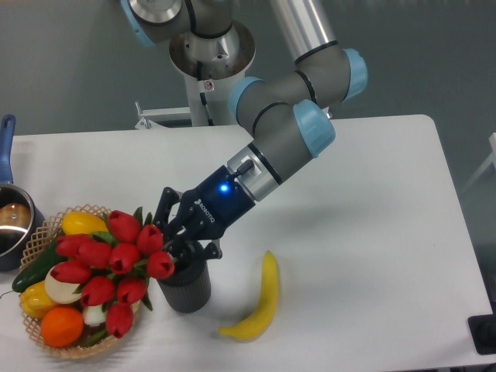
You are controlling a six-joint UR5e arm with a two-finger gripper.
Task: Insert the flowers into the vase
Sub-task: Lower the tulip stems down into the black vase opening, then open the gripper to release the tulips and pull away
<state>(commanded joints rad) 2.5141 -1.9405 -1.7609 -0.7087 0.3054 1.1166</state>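
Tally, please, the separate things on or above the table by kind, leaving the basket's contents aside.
Flowers: 1
Vase: 1
Banana: 1
Wicker basket: 1
Pot: 1
Total: 5

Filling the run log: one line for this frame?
gripper: at vase mouth, grip unclear | flowers: heads leaning over basket | banana: right of vase

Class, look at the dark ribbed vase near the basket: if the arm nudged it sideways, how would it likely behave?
The vase is tall and narrow, so it would probably tip rather than slide. The tulips lean out to one side over the basket, which may pull it that way. Its ribbed sides should give decent grip.
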